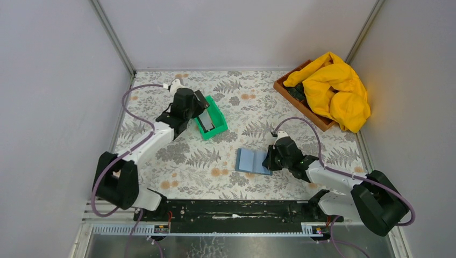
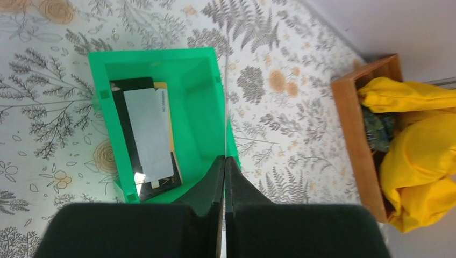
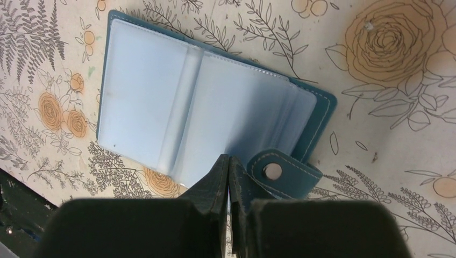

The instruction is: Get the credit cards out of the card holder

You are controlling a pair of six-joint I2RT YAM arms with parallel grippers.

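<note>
The steel-blue card holder [image 1: 251,160] lies open on the floral cloth, its pale inner sleeves [image 3: 188,107] up and its snap tab [image 3: 282,172] at the near right. My right gripper [image 3: 228,157] is shut, its tips on the holder's near edge beside the tab; I cannot tell if a sleeve is pinched. My left gripper [image 2: 225,158] is shut on a thin credit card [image 2: 226,102], seen edge-on, above the right wall of the green tray [image 2: 107,70]. Other credit cards [image 2: 148,137], grey on black, lie flat in that tray.
A wooden box [image 1: 301,105] with a yellow cloth [image 1: 336,88] stands at the back right, also in the left wrist view [image 2: 414,134]. The green tray [image 1: 218,107] sits left of centre. Grey walls close the table on three sides.
</note>
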